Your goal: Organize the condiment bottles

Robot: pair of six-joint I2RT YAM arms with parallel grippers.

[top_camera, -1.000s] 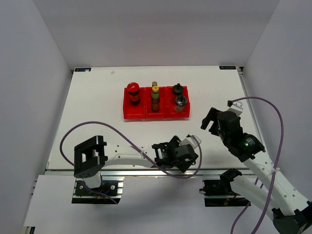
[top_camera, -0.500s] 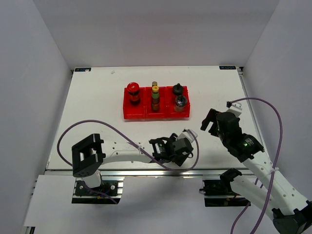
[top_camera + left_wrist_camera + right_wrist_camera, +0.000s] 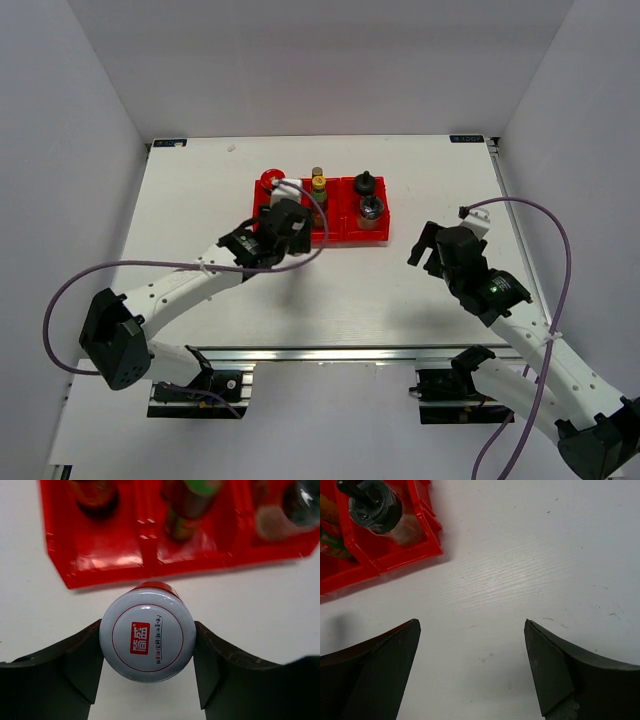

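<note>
My left gripper (image 3: 146,642) is shut on a silver-lidded jar (image 3: 146,636) whose lid carries a red logo. The fingers (image 3: 80,665) press on both sides of the lid. The jar is just in front of the near wall of the red bins (image 3: 110,562), by the left and middle compartments. In the top view the left gripper (image 3: 288,218) covers that jar. A red-lidded jar (image 3: 270,182) stands in the left compartment, a yellow-capped bottle (image 3: 319,186) in the middle, and a black-lidded jar (image 3: 365,183) with a dark metallic-lidded jar (image 3: 372,208) in the right. My right gripper (image 3: 430,245) is open and holds nothing.
The three joined red bins (image 3: 340,238) sit at the table's centre back. The right wrist view shows the bins' right corner (image 3: 400,555) at upper left and bare white table (image 3: 520,570) between the open fingers. Purple cables trail from both arms.
The left gripper closed on the silver-lidded jar near the table's front edge. It then swung back and left with the jar to the front of the red bins. The right arm barely moved.
</note>
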